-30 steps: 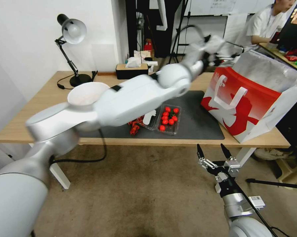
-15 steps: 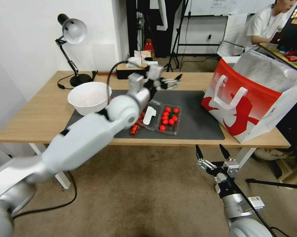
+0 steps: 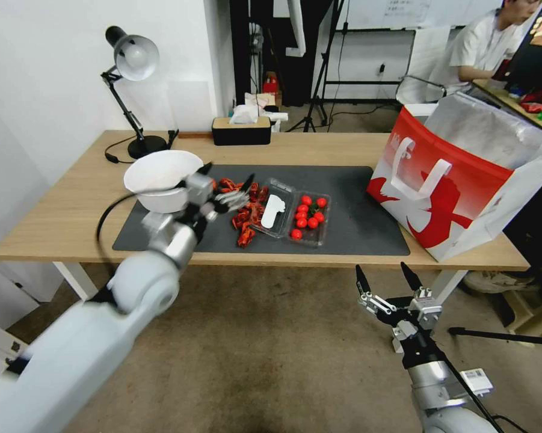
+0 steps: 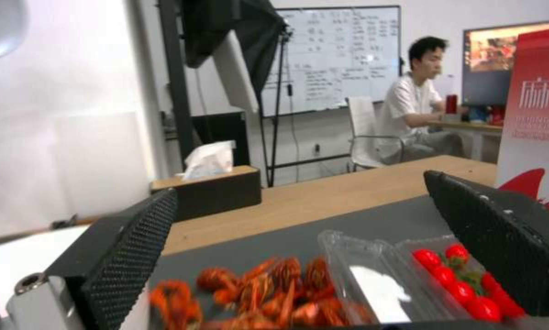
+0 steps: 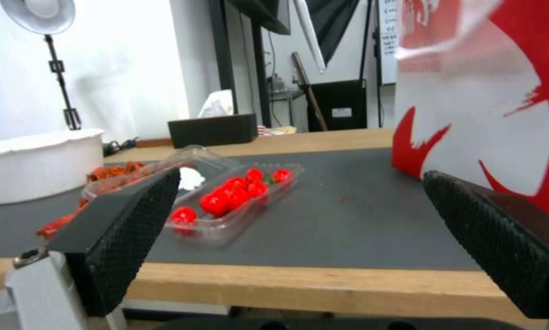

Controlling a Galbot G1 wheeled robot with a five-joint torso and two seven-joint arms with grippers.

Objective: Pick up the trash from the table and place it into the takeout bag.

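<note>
On the long light-wood table (image 3: 72,204) with its dark grey rectangular mat (image 3: 355,222), the trash is laid out: a heap of red crayfish shells (image 3: 246,207) near the mat's centre, a clear hinged plastic clamshell box holding red cherry tomatoes (image 3: 299,218) just beside it at three o'clock, and a white round plastic bowl (image 3: 162,179) at nine o'clock of the shells. The large red-and-white paper takeout bag with white strap handles (image 3: 457,180) is stood open at the table's three o'clock end, well apart from the shells. The left gripper (image 3: 225,187) is moving over the near edge of the shells, beside the bowl, its fingers spread and nothing pinched between them. The right gripper (image 3: 386,280) is parked below the table edge at five o'clock, its fingers likewise spread. The step in hand is judged to be the left arm's withdrawal to rest in front of the table; no lowering or closing on the shells or the bowl's rim would be called for.
</note>
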